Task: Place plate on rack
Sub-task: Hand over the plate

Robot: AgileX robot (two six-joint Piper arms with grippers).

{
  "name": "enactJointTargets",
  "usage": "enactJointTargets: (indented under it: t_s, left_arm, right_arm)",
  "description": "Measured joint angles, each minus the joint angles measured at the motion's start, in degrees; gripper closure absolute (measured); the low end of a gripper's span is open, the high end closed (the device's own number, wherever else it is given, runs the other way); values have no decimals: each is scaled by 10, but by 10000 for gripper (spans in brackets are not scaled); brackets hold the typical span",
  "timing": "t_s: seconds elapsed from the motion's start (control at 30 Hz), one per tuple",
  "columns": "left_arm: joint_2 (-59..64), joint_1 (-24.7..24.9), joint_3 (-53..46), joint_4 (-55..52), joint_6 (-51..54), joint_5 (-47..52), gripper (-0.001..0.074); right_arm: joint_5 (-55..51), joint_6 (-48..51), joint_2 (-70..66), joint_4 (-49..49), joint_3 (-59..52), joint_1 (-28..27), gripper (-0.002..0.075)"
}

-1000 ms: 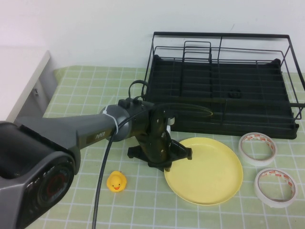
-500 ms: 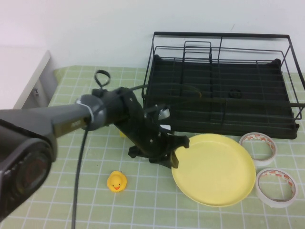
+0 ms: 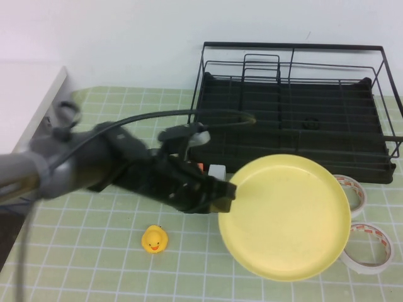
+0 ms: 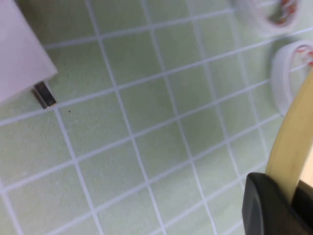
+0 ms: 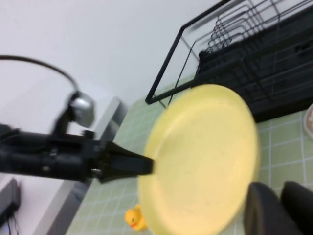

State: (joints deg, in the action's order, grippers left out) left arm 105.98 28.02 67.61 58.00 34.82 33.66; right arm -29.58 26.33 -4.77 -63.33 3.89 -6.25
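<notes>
Plate (image 3: 286, 217) rim in left pincer (image 3: 225, 196), near rack (image 3: 296, 107); right pincer (image 5: 279, 205) beside.

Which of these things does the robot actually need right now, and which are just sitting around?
Needed: plate, clamped at its edge by the left gripper and lifted; rack behind it.

Lying about: rubber duck, two tape rolls. The right gripper is moving and opening off to the side.

Light is even, bright and soft from overhead, w/ only faint shadows under the plate (image 3: 286, 217) and rack (image 3: 293, 110), no hard glare. Left arm (image 3: 94, 167) is smeared by motion blur in the high view; right wrist view is soft throughout, esp. the dark gripper fingers (image 5: 266, 210) up close. Left wrist view is blurry too, tape rolls (image 4: 288, 73) prob. out of focus.
</notes>
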Motion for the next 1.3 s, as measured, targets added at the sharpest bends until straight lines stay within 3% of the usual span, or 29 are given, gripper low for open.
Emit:
enactJointTargets:
  t_s: [0.23, 0.33, 0.53, 0.7, 1.03, 1.3]
  left_arm:
    - [-167, 0, -145, 126, 166, -71, 731]
    - [-230, 0, -188, 189, 232, -93, 731]
    - [-298, 0, -218, 263, 299, -107, 731]
    - [-301, 0, -218, 298, 330, -113, 731]
    - [-298, 0, -218, 393, 457, -144, 731]
    - [-272, 0, -218, 394, 500, -142, 731]
  right_arm:
    - [-69, 110, -206, -17, 115, 0, 343]
    - [-121, 195, -296, -43, 171, 0, 272]
    - [-220, 400, -454, -133, 289, 0, 253]
    - [-241, 504, -563, -150, 376, 0, 251]
    - [-340, 563, -745, -152, 479, 14, 250]
    - [-298, 593, -793, -153, 484, 103, 256]
